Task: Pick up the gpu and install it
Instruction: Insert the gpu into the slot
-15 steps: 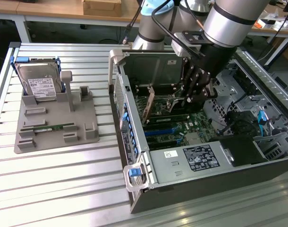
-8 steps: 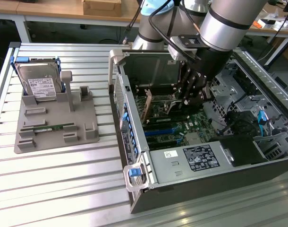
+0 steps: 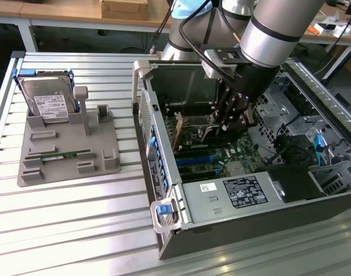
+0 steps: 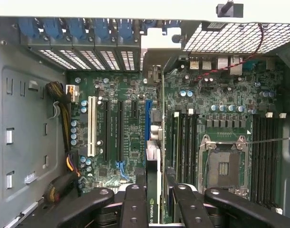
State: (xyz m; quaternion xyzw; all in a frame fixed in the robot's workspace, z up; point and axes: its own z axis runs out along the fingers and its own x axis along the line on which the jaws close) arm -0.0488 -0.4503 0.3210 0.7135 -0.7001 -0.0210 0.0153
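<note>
A ribbed metal surface (image 3: 77, 230) carries the open computer case (image 3: 221, 224). The claw (image 4: 154, 209) is clamped on the gpu (image 4: 153, 156), which stands on edge, long axis along the motherboard's (image 4: 130, 95) slots

Pretty cramped inside the case (image 3: 164, 172): the hand (image 3: 232, 123) is down in the open top over the motherboard (image 4: 130, 128), with the side wall on the exterior view's left and the drive cage (image 3: 313, 155) on its right boxing it in. The gpu (image 4: 157, 156) stands on edge between the fingers (image 4: 135, 204), with the memory sticks (image 4: 183, 137) right beside it. Way more room on the bench (image 3: 77, 230), apart from the grey tray (image 3: 66, 155) with the hard drive (image 3: 49, 103).
</note>
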